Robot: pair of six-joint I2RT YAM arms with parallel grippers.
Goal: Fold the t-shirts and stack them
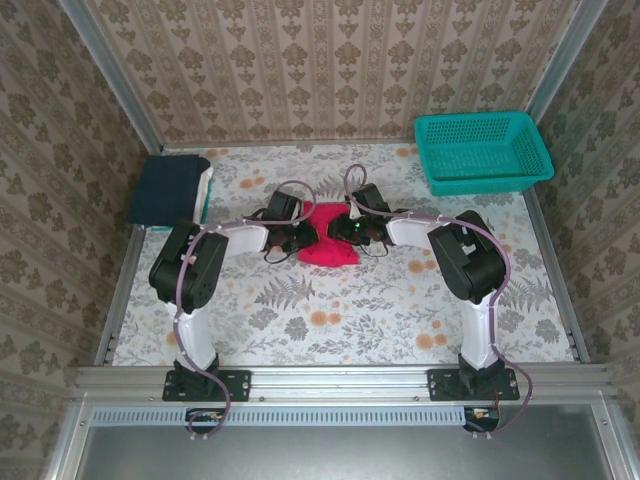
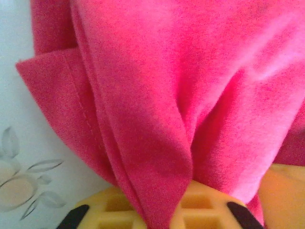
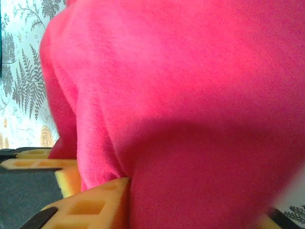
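Table (image 1: 330, 310) lies open between the arm bases (image 1: 210, 382) and the red t-shirt (image 1: 330, 245), more open room at near right. Shirt sits mid-table, crumpled, with both arms bent in over it from either side. Left pincer (image 2: 159, 212) is clamped together on a hanging fold of the red cloth. Right pincer (image 3: 178, 214): cloth lies between its yellow fingers (image 3: 90, 205), cannot tell if it grips; the other finger is cut off at frame edge. Wrists and cables (image 1: 290, 190) hide the shirt's side edges from above. Far left at the table edge is a stack of folded t-shirts (image 1: 170, 188), navy on top. Far right corner holds a teal basket (image 1: 483, 150), well apart from the shirt. Papered walls (image 1: 330, 60) close three sides.
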